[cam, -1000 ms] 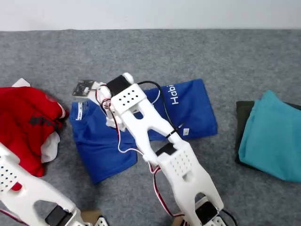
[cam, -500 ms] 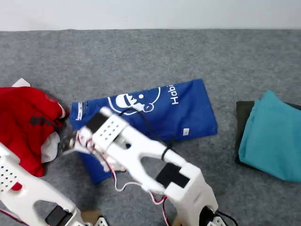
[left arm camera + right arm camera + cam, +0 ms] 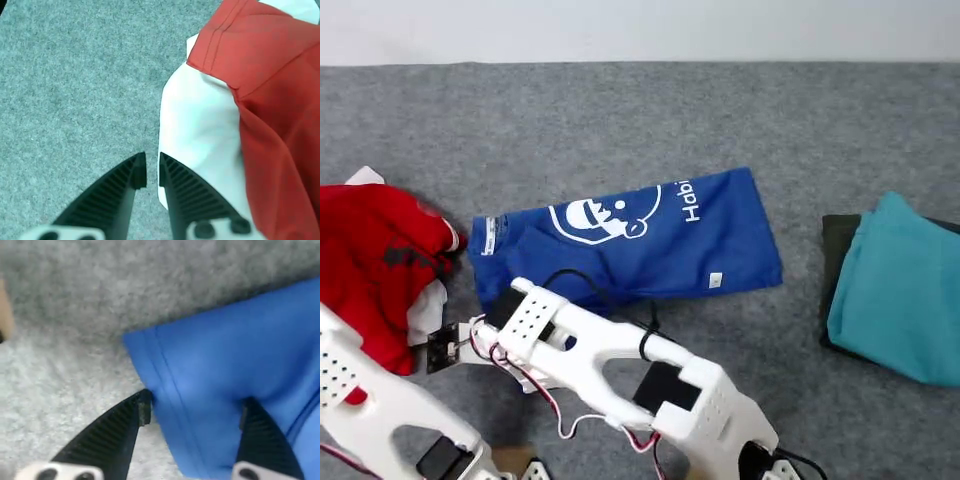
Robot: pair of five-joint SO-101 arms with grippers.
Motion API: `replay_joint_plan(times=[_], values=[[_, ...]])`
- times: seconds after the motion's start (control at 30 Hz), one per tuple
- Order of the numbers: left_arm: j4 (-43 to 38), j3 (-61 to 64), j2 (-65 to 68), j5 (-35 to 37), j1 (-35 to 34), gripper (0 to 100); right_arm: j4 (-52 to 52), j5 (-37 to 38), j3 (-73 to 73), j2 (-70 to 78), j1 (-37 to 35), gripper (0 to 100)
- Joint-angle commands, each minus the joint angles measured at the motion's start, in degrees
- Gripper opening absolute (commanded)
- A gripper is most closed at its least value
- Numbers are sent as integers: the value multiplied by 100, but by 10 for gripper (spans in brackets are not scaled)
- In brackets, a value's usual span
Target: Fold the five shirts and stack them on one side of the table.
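— One blue shirt [image 3: 650, 250] is in the middle of the table [image 3: 620, 120]. How does it lie?

— Flat, with the print up. Its long axis goes from side to side, and the right end is a little farther from the arms.

— And the right arm [image 3: 620, 360]?

— It is stretched low toward the left, over the near left corner of the shirt. The right gripper [image 3: 195, 404] is spread wide, and the blue corner lies between the jaws.

— Where is the left arm [image 3: 370, 395]?

— At the near left edge. The left gripper [image 3: 148, 167] points down at the felt. Its fingers are almost pressed together, with nothing between them, just beside a white shirt [image 3: 200, 125] under the red shirt [image 3: 280, 125].

— And on the right side?

— A teal shirt [image 3: 900, 290] lies on a dark shirt [image 3: 838, 250], well apart from the blue one.
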Motion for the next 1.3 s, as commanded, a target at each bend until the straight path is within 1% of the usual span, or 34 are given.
replay_joint_plan(times=[0.0, 0.13, 0.23, 0.3, 0.53, 0.7, 0.87, 1.07, 1.2, 1.27], values=[[62, -57, -440, -35, 18, 51, 75, 35, -457, 268, -40, 214], [44, -57, -440, -44, -35, 51, 391, 18, -985, 505, -22, 72], [44, -57, -440, -44, -35, 51, 576, 18, -1292, 532, 101, 13], [44, -57, -440, -53, -35, 51, 637, 18, -1468, 514, 251, 10], [44, -57, -431, -53, -18, 51, 1270, 18, -2760, 549, 796, 10], [35, -57, -431, -53, -9, 51, 1121, 35, -3314, 576, 1147, 10], [35, -57, -431, -62, -9, 51, 664, 18, -3376, 585, 1455, 29], [35, -57, -431, -62, -18, 51, 119, 18, -3376, 1068, 1956, 206], [44, -57, -431, -62, -26, 51, -198, 18, -3393, 1490, 2185, 216], [44, -57, -431, -62, -26, 51, -154, 18, -3560, 1569, 2264, 216]])
